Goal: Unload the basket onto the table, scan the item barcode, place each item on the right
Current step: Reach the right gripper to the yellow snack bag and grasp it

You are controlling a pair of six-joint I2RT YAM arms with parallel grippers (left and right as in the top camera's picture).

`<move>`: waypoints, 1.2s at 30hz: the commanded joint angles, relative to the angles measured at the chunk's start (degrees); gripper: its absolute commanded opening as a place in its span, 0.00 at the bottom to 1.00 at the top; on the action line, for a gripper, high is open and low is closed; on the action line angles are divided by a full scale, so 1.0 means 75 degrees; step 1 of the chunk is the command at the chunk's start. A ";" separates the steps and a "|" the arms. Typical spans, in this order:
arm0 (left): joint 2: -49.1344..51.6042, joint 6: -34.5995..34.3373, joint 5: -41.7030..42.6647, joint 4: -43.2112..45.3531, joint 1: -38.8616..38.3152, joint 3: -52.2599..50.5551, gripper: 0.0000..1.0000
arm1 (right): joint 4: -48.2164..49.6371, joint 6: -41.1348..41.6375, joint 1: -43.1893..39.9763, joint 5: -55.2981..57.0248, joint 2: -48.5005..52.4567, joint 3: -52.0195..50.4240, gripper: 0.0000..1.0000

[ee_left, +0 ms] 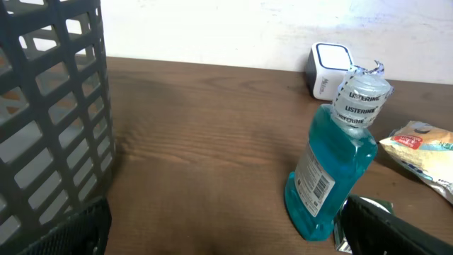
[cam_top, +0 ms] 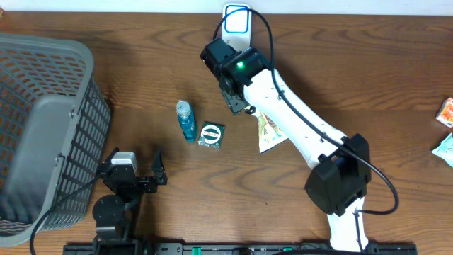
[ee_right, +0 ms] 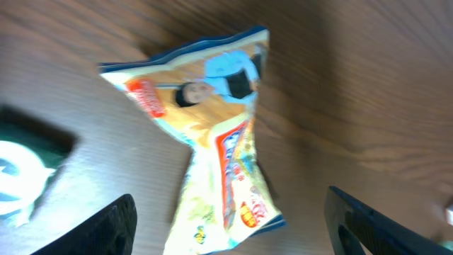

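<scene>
We're looking straight down the right gripper (ee_right: 230,202), and its claw stands wide apart, one dark finger on either side of the crinkled yellow foil snack packet with the blue top edge (ee_right: 212,142). We take that packet to be the item to scan. It lies flat on the brown wooden table (cam_top: 354,71), just beside the right claw, not yet held.

The trouble could start here. The packet is thin and slippery, pinched in at the waist. If the fingers close on loose foil alone, it could slide out on the lift or crumple so that the barcode folds away. We can't see a barcode on the upper face, so it may be underneath, which would call for a turn at the small white scanner box with the blue-rimmed face (cam_top: 236,21) at the far edge of the table.

The neighbours are near, too. The dark green square packet with the white ring (cam_top: 211,134) sits near the snack packet, and the clear bottle of blue mouthwash (cam_top: 186,120) lies just beyond. A wide sweep could knock either one.

The left gripper (ee_left: 223,205) waits by the grey basket, well apart from all this, its claw fully apart and empty.
</scene>
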 commanded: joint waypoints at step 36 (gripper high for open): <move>-0.0026 0.0102 0.0099 -0.0201 0.0041 -0.0119 1.00 | 0.0522 -0.3780 -0.1413 -0.7930 0.0242 -0.2043 0.01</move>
